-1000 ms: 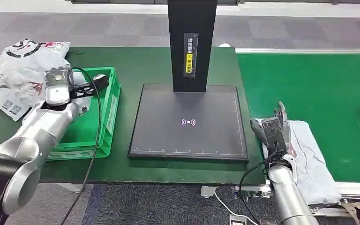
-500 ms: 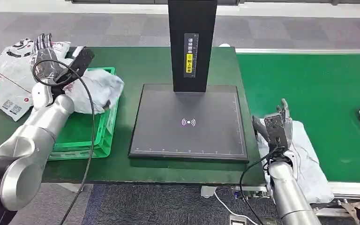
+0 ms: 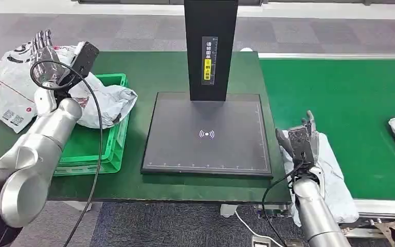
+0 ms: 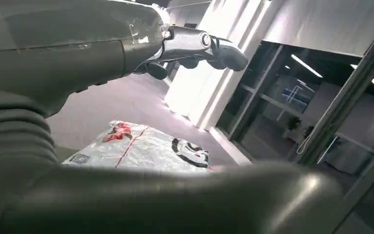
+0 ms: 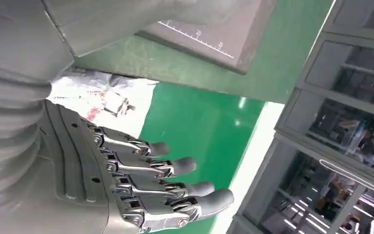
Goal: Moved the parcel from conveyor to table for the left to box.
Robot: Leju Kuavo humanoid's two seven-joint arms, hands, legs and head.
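My right hand (image 3: pixel 302 138) hovers w/ fingers apart over parcel (image 3: pixel 334 180) on conveyor (image 3: pixel 355 98); left hand (image 3: pixel 43 49) raised, empty, fingers apart. Poly bag looks soft, light, slippery—I'd grab mid-bulk, not edge.

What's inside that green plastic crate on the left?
A white plastic parcel lies in the green crate, bulging over its rim nearest the scanner. The nearer crate floor shows bare green. The robot's raised left arm hides the far corner, so anything there can't be seen.

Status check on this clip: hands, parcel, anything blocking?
Left hand open, raised above the crate. Right hand open over a parcel at the conveyor edge. Another parcel lies in the crate. Left arm blocking part of the crate and its parcel.
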